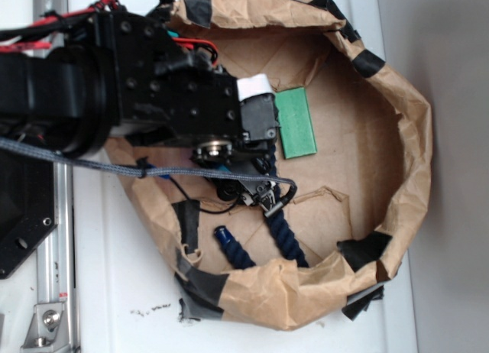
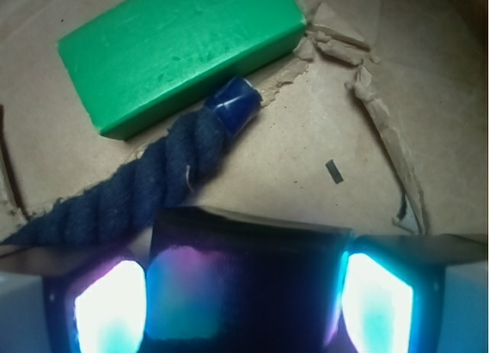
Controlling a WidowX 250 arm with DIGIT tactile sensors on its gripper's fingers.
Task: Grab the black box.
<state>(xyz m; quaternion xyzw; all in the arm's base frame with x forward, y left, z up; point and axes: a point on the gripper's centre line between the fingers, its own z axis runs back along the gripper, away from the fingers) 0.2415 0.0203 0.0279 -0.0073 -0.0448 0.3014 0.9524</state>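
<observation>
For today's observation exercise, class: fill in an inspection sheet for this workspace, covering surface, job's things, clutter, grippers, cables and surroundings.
Surface: brown paper tray with taped rim, torn cardboard floor.
Job's things: black box between the glowing fingers in the wrist view; hidden under the arm in the exterior view.
Clutter: green block; blue rope, end touching the block.
Grippers: gripper around the box; contact unclear.
Cables: grey braided cable across the arm.
Surroundings: white table, metal rail.

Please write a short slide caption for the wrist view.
Black box between the jaws; navy rope and green block beyond.
</observation>
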